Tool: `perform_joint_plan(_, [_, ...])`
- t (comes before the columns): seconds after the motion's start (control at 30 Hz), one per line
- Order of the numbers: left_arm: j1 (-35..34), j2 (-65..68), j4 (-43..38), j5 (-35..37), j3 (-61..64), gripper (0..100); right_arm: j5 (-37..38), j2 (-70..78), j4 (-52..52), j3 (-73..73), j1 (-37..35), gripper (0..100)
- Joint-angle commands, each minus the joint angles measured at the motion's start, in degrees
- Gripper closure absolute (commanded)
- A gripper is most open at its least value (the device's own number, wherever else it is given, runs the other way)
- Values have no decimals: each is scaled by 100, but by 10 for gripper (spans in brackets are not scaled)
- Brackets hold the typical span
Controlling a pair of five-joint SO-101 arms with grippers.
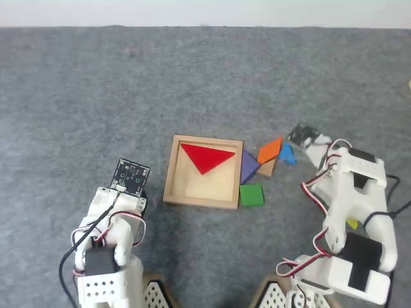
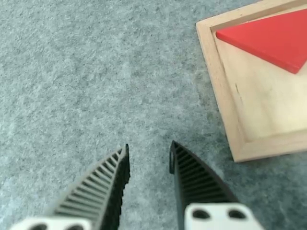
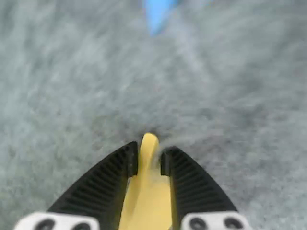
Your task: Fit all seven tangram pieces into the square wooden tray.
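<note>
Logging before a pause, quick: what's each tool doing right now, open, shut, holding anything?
Left tool: open, empty.
Right tool: slightly open at the yellow piece, not holding it.

Parted jaws on left arm (image 1: pixel 106 253) — jaws on right arm (image 1: pixel 350 192) slightly parted at a yellow piece (image 3: pixel 148 201).

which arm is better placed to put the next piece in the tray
Right, probably: the right claw is at the yellow piece, not gripping it yet. The left claw hangs open and empty over carpet.
</note>
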Motion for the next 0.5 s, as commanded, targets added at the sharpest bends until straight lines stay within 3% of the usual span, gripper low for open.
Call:
perform_joint_plan(0.0, [-26,-70,-44,-44,-22,866,-237,-22,189,-352,-48,934])
perform_joint_plan(0.23, [-26,-70,-44,-44,-22,866,-387,22,277,-325,286,779])
perform_joint_plan(0.47, [-18,-70,-44,-44,-22,866,-396,-13,365,-176,567,840])
